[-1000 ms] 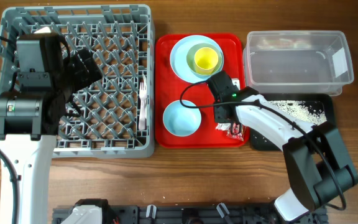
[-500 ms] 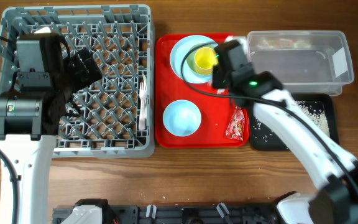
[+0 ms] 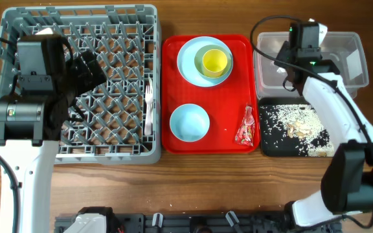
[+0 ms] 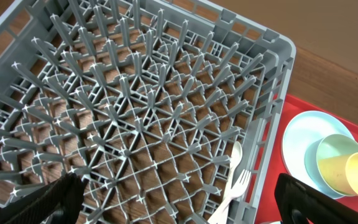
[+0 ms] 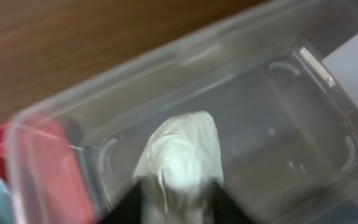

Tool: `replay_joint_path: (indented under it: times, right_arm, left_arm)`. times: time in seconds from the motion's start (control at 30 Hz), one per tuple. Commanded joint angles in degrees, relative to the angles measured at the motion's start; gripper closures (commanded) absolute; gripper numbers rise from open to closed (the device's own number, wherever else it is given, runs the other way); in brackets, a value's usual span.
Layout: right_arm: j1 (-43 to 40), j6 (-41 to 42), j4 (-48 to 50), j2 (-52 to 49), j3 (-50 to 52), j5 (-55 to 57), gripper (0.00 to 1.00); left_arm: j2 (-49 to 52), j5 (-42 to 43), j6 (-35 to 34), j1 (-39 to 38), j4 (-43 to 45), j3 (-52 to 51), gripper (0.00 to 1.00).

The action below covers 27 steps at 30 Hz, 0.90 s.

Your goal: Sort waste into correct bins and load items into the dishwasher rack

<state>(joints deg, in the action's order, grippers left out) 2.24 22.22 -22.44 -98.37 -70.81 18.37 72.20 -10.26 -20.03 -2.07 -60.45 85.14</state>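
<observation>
My right gripper (image 3: 298, 57) hangs over the left part of the clear tub (image 3: 345, 68), opening to let go of the crumpled white napkin (image 5: 182, 146) above the tub floor (image 5: 272, 124). The red wrapper (image 3: 246, 126) lies on the red tray's right edge. Rice crumbs (image 3: 296, 123) cover the black tray (image 3: 267, 147). The yellow cup (image 3: 214, 61) sits in the green bowl on the blue plate (image 3: 188, 58). The small blue bowl (image 3: 189, 122) is nearer on the tray. My left gripper (image 4: 179, 208) is open and empty above the rack (image 3: 109, 157), where the fork (image 4: 236, 185) lies.
The flat red tray (image 3: 173, 145) sits between the rack and the two bins. The left arm's black body (image 3: 41, 77) covers the rack's left half. A dark rail runs along the table's front edge (image 3: 193, 223).
My right arm has swung from the red tray's front right corner, past the cup, to over the clear tub, carrying the napkin. The wrapper stayed on the tray. The left arm is still.
</observation>
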Motion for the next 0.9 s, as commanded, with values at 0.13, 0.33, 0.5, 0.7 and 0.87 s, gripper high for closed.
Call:
replay_joint_path:
  times: [0.13,0.33,0.5,0.7,0.87]
  right_arm:
    - [-0.5,-4.3,-4.2,10.8,-3.1,-5.8,0.08]
    - [0.2,-3.6,-22.2,25.4,-3.8,-39.6,0.26]
    - [8.0,-0.8,-32.8,26.6,1.1,-37.6,0.40]
    - [22.3,18.8,-25.3,25.1,17.2,-11.8,0.46]
    - [28.0,21.7,-15.4,21.2,24.9,-4.5,0.61]
  left_arm:
    - [-0.2,-0.7,0.1,0.4,0.2,0.3,0.00]
    - [-0.2,-0.7,0.1,0.4,0.1,0.3,0.00]
    - [-0.2,-0.7,0.1,0.4,0.1,0.3,0.00]
    - [-0.2,-0.7,0.1,0.4,0.2,0.3,0.00]
    - [-0.2,-0.7,0.1,0.4,0.1,0.3,0.00]
